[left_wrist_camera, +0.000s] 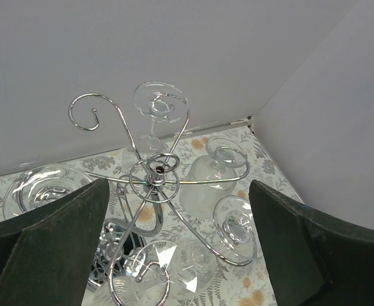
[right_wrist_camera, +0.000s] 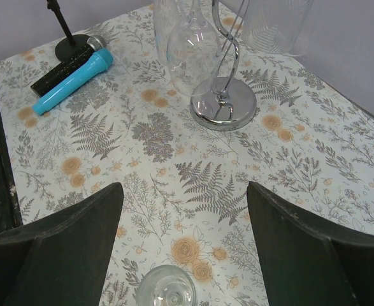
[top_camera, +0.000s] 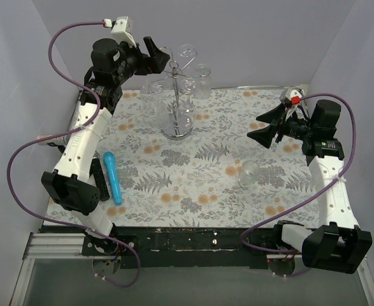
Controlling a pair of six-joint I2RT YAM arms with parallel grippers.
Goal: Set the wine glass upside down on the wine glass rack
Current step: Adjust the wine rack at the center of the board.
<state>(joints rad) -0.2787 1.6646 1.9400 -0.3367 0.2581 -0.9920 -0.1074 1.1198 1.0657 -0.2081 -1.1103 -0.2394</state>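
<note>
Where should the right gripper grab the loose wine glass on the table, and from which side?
Probably across its round bowl, approached level from the right: the wine glass stands on end, uncrowded, near the open right gripper.

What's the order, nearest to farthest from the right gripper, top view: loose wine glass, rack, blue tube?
1. wine glass: right side, by the right gripper, toward the arm bases.
2. wine glass rack: centre back.
3. blue tube: far left.

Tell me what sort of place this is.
Probably a robot test booth: plain white walls box in one floral-covered table, with a cabled left arm and right arm bolted at its near edge.
</note>
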